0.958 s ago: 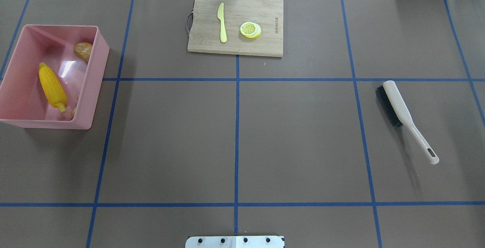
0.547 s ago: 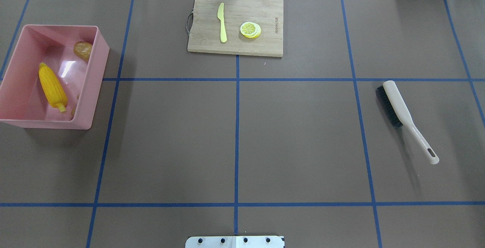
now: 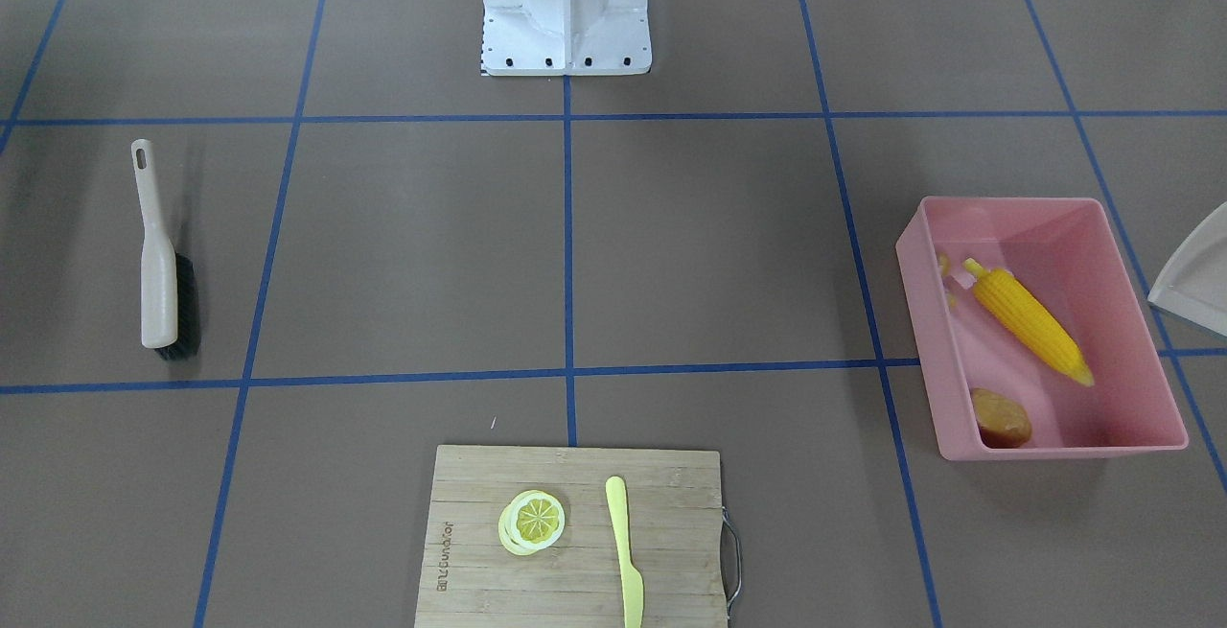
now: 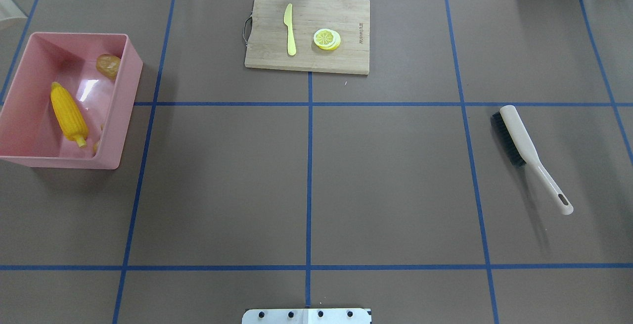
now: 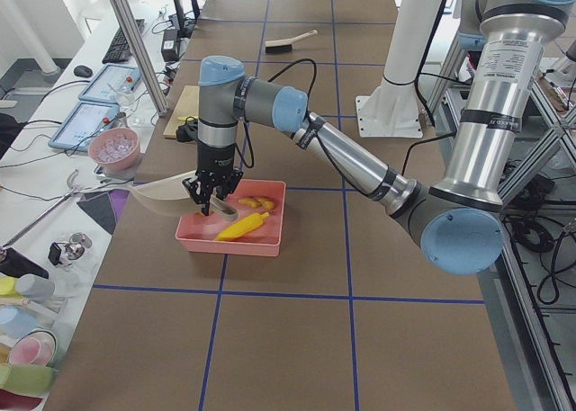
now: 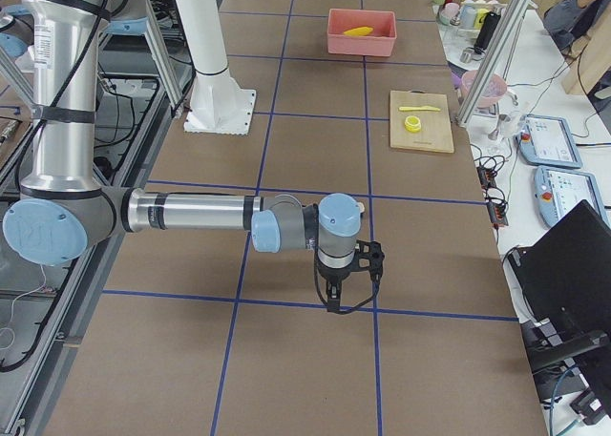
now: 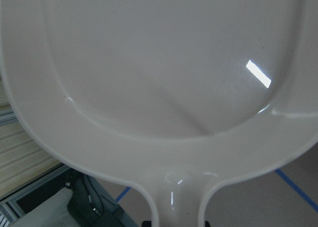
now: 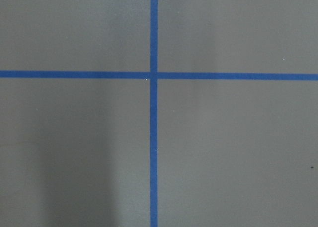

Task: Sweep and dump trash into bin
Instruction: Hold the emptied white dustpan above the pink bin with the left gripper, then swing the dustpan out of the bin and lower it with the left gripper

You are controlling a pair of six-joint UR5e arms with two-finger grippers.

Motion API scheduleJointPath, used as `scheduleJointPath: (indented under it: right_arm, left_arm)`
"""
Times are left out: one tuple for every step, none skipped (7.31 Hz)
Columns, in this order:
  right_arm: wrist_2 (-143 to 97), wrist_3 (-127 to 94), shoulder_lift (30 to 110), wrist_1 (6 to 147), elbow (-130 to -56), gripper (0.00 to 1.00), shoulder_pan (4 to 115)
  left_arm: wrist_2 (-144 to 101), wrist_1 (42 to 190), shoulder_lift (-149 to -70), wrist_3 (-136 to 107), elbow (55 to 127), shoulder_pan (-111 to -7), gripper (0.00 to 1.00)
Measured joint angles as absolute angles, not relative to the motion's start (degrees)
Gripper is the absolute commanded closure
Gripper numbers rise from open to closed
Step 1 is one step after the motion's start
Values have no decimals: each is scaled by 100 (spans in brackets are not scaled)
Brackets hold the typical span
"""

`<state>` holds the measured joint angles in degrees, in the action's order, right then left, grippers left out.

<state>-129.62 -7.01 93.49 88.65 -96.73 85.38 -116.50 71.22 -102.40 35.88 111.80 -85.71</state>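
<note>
Holding a beige dustpan (image 7: 159,88) by its handle, the left tool (image 5: 212,198) hangs well above the bin (image 4: 123,96), at the bin's wall farthest from the robot. In the left wrist view the pan's handle runs down to the bottom edge between two dark slivers of the fingers, so the tool is closed around it; the pan's scoop is bare and shiny. Seen from the side, the pan sticks out beyond the bin, off its side farthest from the robot.

All three pieces of trash lie inside the bin. A yellow corn cob (image 4: 69,115) lies aslant on the bin's floor. A brown potato (image 4: 108,65) sits in the bin's corner farthest from the robot, against the wall that faces the middle of the tabletop (image 4: 385,180). A tan ginger root (image 3: 947,273) lies against that same wall at the bin's near end, mostly hidden by the wall from overhead.

Well apart from the bin, a cutting board (image 4: 346,17) carries a yellow knife (image 4: 290,29) and a lemon slice (image 4: 326,38). Farther still from the bin, a brush (image 4: 524,148) lies flat.

Farthest of all from the bin, the right tool (image 6: 334,298) points down over bare tabletop; it is wide open.
</note>
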Motion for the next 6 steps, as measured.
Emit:
scheduleJointPath:
  right_arm:
    - [-12970, -668, 9087, 9237, -9687, 0, 8533]
    - [-12923, -535, 8893, 9467, -9663, 0, 8526]
    - [-12862, -175, 8801, 9557, -9586, 0, 8521]
    - [-12829, 169, 8763, 9583, -9505, 0, 8519]
    - [-12813, 323, 8761, 9584, -9460, 0, 8517]
    - [-12795, 380, 8780, 9574, -9439, 0, 8517]
  left_arm:
    - [-12072, 7328, -10307, 3525, 11148, -8401, 100]
    - [-12383, 7495, -10424, 3509, 11113, -8163, 100]
    - [-12540, 7601, -10647, 3515, 11068, -7918, 100]
    - [-12623, 7622, -10926, 3527, 11030, -7662, 100]
    - [-12652, 7600, -11176, 3611, 11015, -7354, 100]
    - [-12649, 7567, -11355, 3770, 11014, -6991, 100]
